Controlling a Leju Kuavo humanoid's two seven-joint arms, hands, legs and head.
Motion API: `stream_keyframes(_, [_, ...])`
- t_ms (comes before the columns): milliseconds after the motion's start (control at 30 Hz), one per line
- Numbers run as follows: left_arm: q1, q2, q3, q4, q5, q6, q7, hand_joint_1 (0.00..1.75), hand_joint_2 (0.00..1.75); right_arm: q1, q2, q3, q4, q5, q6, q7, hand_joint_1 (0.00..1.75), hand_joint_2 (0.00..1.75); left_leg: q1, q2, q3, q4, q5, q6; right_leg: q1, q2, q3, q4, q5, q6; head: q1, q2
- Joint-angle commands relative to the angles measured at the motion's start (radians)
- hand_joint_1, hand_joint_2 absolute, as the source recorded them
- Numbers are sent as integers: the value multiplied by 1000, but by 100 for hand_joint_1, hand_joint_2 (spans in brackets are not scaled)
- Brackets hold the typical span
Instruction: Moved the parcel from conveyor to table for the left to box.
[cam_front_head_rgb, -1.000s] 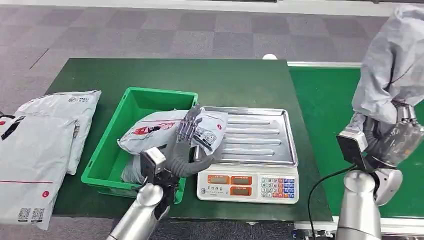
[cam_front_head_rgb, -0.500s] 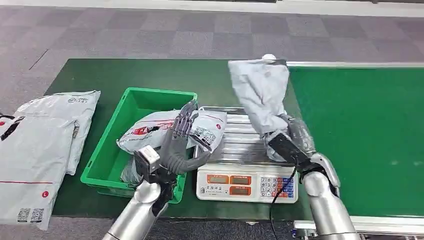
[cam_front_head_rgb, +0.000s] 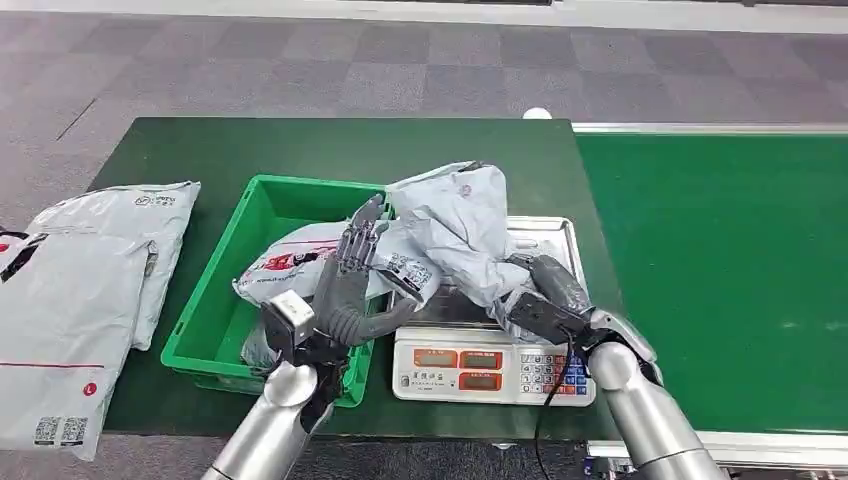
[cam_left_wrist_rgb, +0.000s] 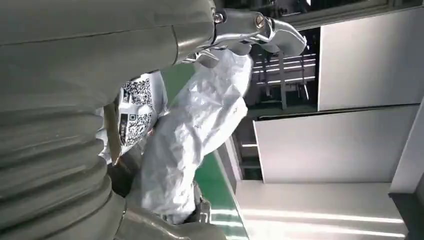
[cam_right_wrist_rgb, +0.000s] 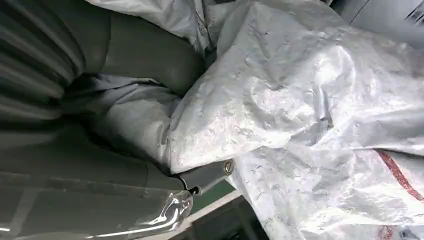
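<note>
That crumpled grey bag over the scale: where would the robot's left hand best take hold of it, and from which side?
Probably by the loose upper fold of the grey parcel, coming from the bin side. The right hand already holds its lower end over the scale, so the top is the free part. It leans toward the left hand, which is open and close beside it, and the soft plastic bunches easily.

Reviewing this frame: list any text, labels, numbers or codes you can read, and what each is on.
No text is legible.
Scale: red displays and keypad too small to read.
Parcel in the green bin: red logo and QR label, blurred.
Parcels at the table's left: QR codes, small print, unreadable.
</note>
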Motion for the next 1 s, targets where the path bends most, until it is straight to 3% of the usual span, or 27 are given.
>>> stream_keyframes(33, [-28,23,9,7,1,33,-3,0,175,42,-35,31,-202,-174,72,-159,0,175,0,0,-1,0,0,-1,0,1,-1,0,0,-1,0,0])
stream_keyframes(367, [-4,28,1,-55,-34,88,-3,0,175,98,-16,-21,-269,-191,17,-212,0,175,1,1,1,-1,0,-1,1,2,0,-2,1,-2,0,0])
stream_keyframes(1000, [2,35,-10,-109,-76,131,-3,0,175,111,-10,-33,-280,-198,30,-226,0,175,0,1,1,-2,0,-1,0,2,0,-2,0,-1,0,0])
